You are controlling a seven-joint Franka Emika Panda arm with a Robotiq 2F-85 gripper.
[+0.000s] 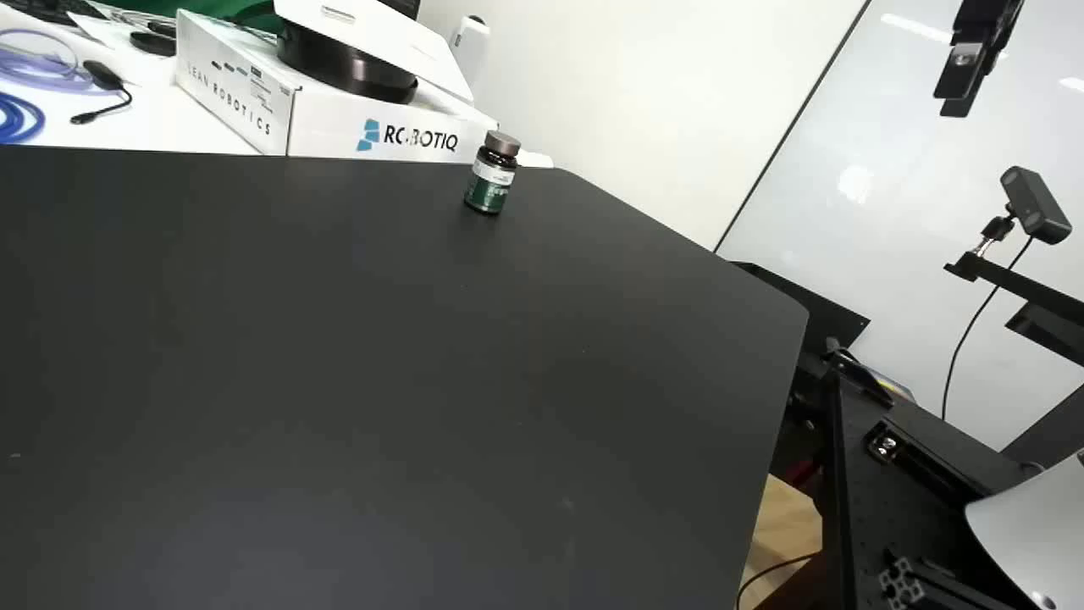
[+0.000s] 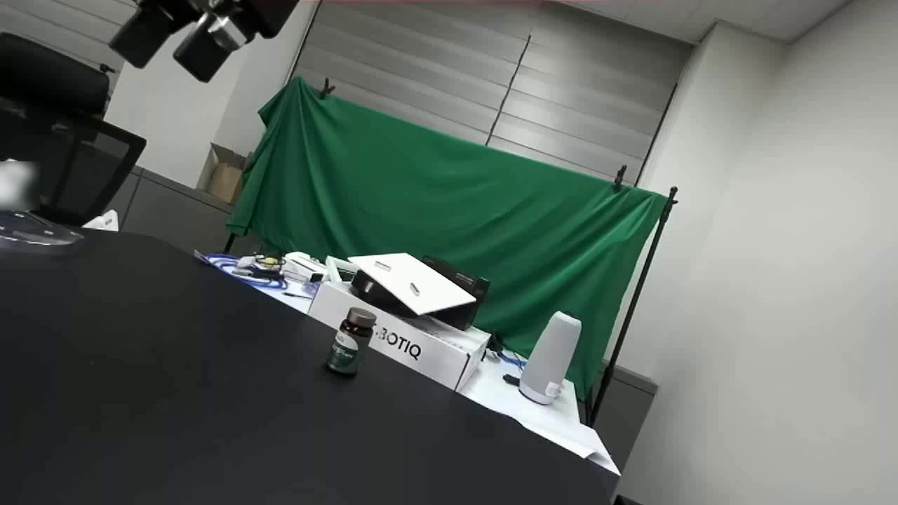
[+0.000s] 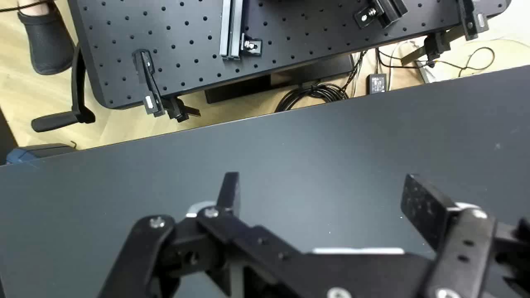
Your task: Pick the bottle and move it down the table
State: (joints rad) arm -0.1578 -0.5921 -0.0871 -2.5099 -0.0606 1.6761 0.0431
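The small dark-green bottle (image 1: 489, 188) with a dark cap and a pale label band stands upright on the black table (image 1: 381, 356), near its far edge. In an exterior view the bottle (image 2: 346, 348) stands in front of a white box. My gripper (image 1: 961, 91) hangs high up, well away from the bottle. It also shows at the top left of an exterior view (image 2: 173, 55). In the wrist view the gripper (image 3: 323, 186) has its fingers wide apart with only the tabletop (image 3: 314, 153) seen between them. The bottle is out of the wrist view.
The white printed box (image 1: 394, 135) sits behind the bottle, just past the table's far edge. A camera on an arm (image 1: 1035, 205) stands beyond the table's side. A black perforated bench (image 3: 186, 54) lies across a gap from the table edge. A green cloth (image 2: 449, 203) hangs behind.
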